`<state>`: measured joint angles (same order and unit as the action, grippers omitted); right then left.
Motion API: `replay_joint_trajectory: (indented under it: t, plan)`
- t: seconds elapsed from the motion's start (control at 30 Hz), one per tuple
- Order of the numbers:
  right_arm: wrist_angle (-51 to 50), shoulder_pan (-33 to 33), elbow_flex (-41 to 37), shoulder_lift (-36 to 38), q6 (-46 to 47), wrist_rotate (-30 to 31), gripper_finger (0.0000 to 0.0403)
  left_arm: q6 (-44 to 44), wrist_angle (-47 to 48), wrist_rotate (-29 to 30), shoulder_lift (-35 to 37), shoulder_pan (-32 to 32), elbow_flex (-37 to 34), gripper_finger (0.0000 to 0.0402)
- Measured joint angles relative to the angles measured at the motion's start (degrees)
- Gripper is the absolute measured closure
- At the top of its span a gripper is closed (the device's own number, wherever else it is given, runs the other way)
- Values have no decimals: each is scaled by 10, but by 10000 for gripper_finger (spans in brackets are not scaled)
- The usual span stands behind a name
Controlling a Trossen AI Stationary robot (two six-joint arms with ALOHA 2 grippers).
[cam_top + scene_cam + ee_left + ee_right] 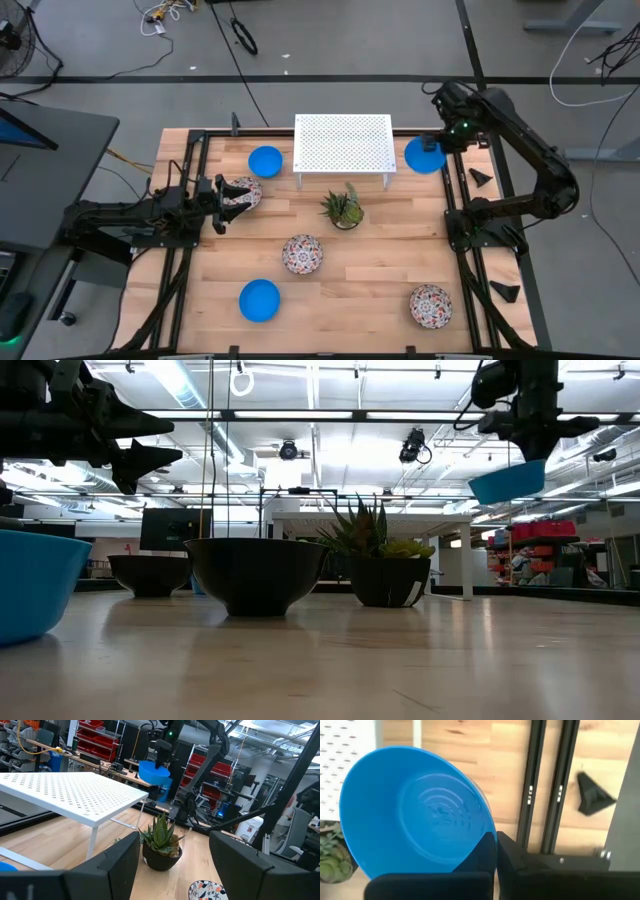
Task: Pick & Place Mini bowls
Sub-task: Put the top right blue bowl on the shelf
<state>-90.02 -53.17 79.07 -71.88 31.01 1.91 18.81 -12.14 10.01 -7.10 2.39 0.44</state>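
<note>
My right gripper (437, 143) is shut on a plain blue mini bowl (424, 156), held in the air off the right end of the white perforated rack (343, 145). In the low view this bowl (507, 482) hangs high above the table. My left gripper (220, 205) stands open and level at the table's left, above a patterned mini bowl (243, 192) that sits on the wood. Two more blue bowls (265, 160) (259, 300) and two more patterned bowls (302, 254) (431, 306) sit on the table. My right gripper holds the blue bowl by its rim (482, 832). One finger (484, 851) is inside the bowl and the other is outside. The fingers point down from above. The bowl hangs tilted below them, lifted clear of the table and the rack.
A small potted green plant (343, 208) stands at mid-table, in front of the rack. Black frame rails (462, 215) run along both sides of the wooden top. Bare wood lies between the near bowls.
</note>
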Motion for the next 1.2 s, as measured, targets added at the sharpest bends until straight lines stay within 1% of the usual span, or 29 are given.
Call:
replay_joint_trajectory:
  t: [0.2, 0.47, 0.9, 1.2]
  plan:
    - [0, 0, 9, 0, -56, -16, 399, 0, 0, 0, 0, 0, 0, 156]
    - [0, 0, 9, 0, -105, -15, 398, 0, 0, 0, 0, 0, 0, 156]
    - [0, 0, 9, -6, -117, -15, 397, 0, 0, 0, 0, 0, 0, 156]
    - [0, 0, 9, -41, -84, -24, 397, 0, 0, 0, 0, 0, 0, 156]
